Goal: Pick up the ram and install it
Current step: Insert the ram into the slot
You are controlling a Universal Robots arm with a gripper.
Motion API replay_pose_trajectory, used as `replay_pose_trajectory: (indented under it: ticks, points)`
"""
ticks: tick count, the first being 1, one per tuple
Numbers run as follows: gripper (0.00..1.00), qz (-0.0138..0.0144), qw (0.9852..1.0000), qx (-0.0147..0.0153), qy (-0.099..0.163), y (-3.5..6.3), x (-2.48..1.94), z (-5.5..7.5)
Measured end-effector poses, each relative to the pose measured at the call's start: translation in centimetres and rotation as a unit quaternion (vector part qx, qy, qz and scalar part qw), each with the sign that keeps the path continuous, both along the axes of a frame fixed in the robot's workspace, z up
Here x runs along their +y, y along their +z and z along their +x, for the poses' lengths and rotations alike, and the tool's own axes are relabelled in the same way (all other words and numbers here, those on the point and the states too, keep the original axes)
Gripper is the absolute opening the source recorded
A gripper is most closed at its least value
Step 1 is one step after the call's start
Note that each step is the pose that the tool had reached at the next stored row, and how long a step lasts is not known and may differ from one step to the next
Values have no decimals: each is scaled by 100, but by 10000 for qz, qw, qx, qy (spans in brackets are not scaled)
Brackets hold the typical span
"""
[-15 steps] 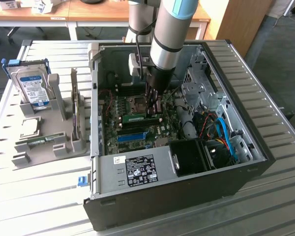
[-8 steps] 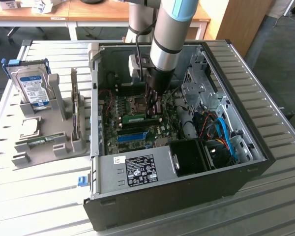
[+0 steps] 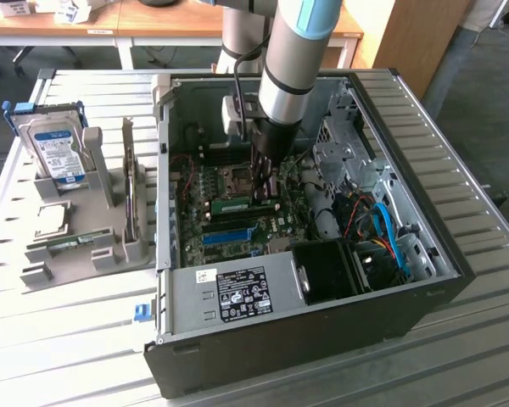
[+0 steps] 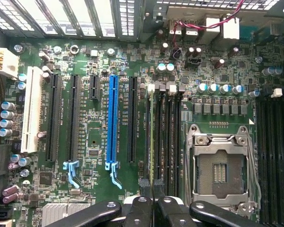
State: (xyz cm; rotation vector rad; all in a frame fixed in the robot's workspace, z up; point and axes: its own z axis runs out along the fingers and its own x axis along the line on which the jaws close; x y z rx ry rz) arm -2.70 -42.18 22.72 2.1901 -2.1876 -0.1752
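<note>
While I hold the ram (image 3: 232, 204) low inside the computer case (image 3: 424, 288), seating it is the step in hand.
My gripper (image 4: 153, 185) is clamped on the thin green stick. It runs edge-on along one of the memory slots (image 4: 164, 127), just beside the empty processor socket (image 4: 219, 165). My read: keep the stick upright and parallel to its slot. Press straight down and evenly so the white end clips (image 4: 173, 88) can catch. Any tilt could jam one end against the motherboard (image 4: 132, 61).

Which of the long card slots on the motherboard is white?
The white slot at the row's end, farthest from the processor socket; the others are black, save the blue slot.
</note>
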Motion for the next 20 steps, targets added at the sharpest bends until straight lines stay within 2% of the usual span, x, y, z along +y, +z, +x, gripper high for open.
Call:
replay_pose_trajectory:
  ticks: [20]
  points:
    - [12,-1,10000,0,-19,-9,0,0]
